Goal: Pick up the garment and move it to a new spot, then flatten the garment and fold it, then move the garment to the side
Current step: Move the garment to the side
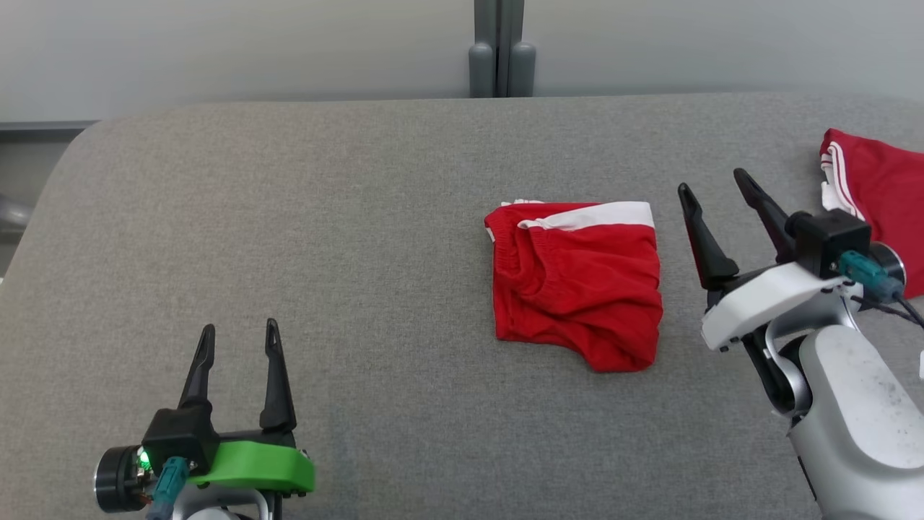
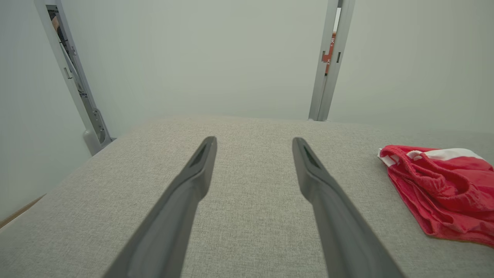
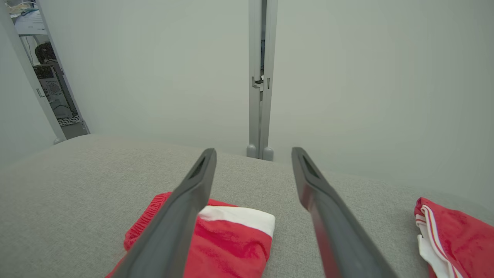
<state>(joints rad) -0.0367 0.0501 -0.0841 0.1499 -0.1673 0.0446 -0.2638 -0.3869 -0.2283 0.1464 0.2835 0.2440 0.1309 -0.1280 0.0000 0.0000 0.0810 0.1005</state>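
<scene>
table (image 1: 289,217): grey woven cloth cover, matt, fine rough weave
garment (image 1: 577,289): soft red cloth, matt, creased, gathered at the waistband; smoother white band along one edge
second garment (image 1: 881,195): red cloth, matt, white striped trim
left gripper (image 1: 240,326): matt dark plastic
green mount (image 1: 253,466): smooth plastic, slight sheen
right gripper (image 1: 711,180): matt dark plastic
white mount (image 1: 758,296): smooth plastic
forearm (image 1: 852,404): pale smooth shell, scuffed with dark specks
wall (image 1: 216,43): smooth, matt
post (image 1: 498,43): grey, smooth, looks like metal

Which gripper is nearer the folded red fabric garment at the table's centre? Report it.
Right. The right gripper stands just right of the folded red garment; the left gripper is far to its left.
</scene>
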